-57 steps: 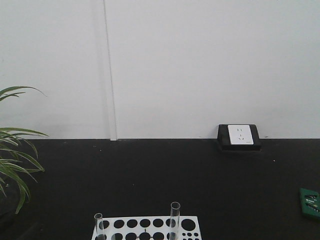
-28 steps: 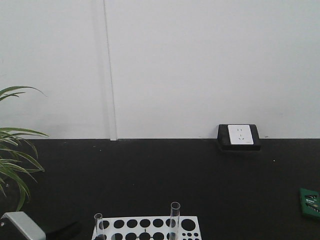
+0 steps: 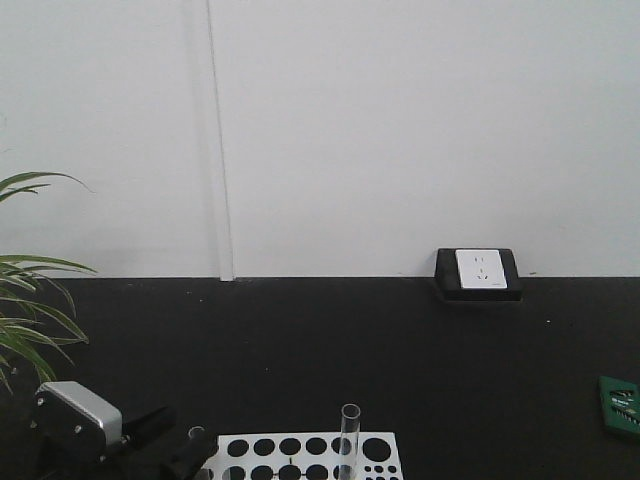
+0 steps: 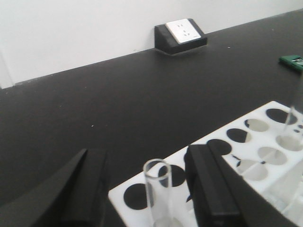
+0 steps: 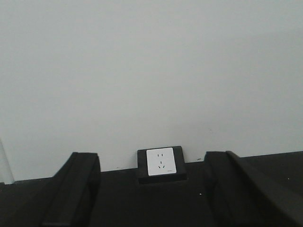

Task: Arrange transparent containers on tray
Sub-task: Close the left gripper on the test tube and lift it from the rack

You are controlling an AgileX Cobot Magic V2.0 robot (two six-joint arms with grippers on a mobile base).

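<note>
In the front-facing view the black table (image 3: 350, 340) runs back to a white wall (image 3: 400, 120), and most of its surface lies open. A socket box (image 3: 478, 272) sits at the far edge, a plant (image 3: 30, 310) leans in over the left edge, and a small green part (image 3: 620, 402) lies at the right edge. A white test-tube rack (image 3: 300, 452) stands at the near edge. The right test tube (image 3: 349, 438) is upright in a hole of the rack. The left test tube (image 3: 196, 434) stands at the rack's far left corner, half hidden. The left gripper (image 3: 185, 440) sits low at that corner, its silver housing toward the plant and its black fingers on either side of the left test tube. One second ago this corner was bare, and half a second ago only the housing and a black finger showed at the near left edge; both tubes stand where they stood then. In the left wrist view the two fingers (image 4: 87, 189) are spread wide with the left test tube upright between them. It is closer to the right-hand finger, and a gap shows on each side of its rim, so nothing is gripped. The right test tube shows only as a blurred streak at the picture's right border, and open table lies beyond the rack up to the socket box. In the right wrist view the right gripper (image 5: 156, 198) is held level above the table, fingers well apart with nothing between them, facing the socket box and the wall.
</note>
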